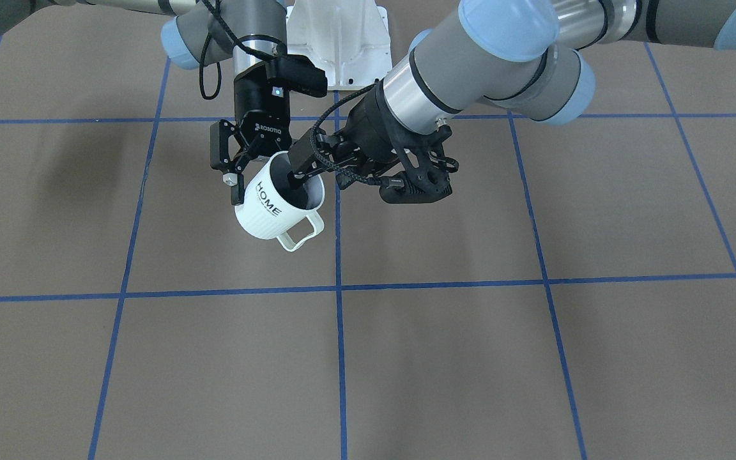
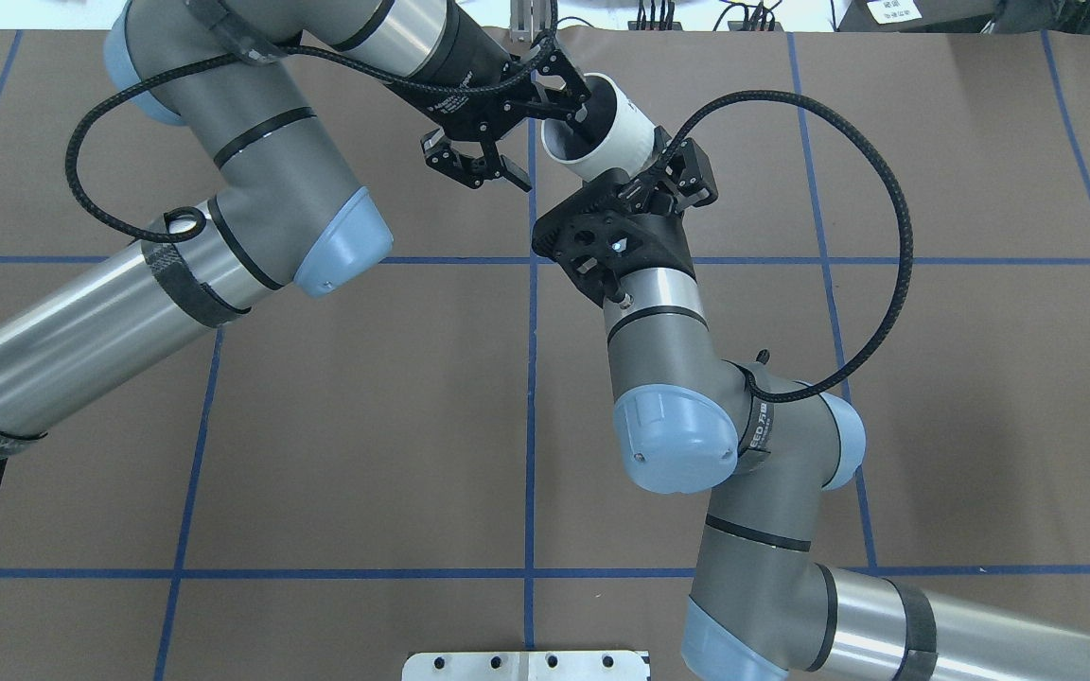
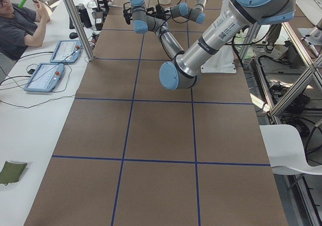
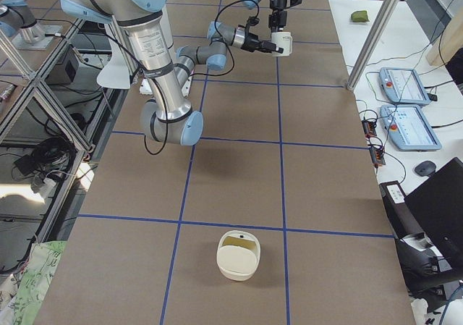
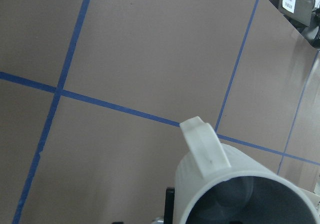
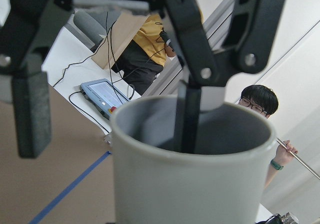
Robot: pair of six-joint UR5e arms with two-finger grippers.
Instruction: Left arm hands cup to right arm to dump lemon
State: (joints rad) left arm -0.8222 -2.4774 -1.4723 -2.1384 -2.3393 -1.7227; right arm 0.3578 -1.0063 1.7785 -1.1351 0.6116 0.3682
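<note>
The cup (image 1: 266, 214), white with black "HOME" lettering, hangs tilted above the table's middle, its handle (image 1: 304, 233) toward the operators' side. My right gripper reaches in level and is shut on the cup's rim opposite the handle. In the left wrist view the cup (image 5: 240, 184) shows a grey inside. My left gripper comes down from above and is open. One of its fingers (image 6: 187, 116) dips inside the cup (image 6: 190, 184), and the other finger (image 6: 30, 109) stands outside, apart from the wall. The lemon shows in no view.
A white tub (image 4: 237, 256) with a yellowish inside stands on the table toward my right end. Blue tape lines grid the brown table (image 1: 444, 358). Beyond its far edge, people (image 3: 20, 19) sit at a side table with tablets (image 4: 401, 86).
</note>
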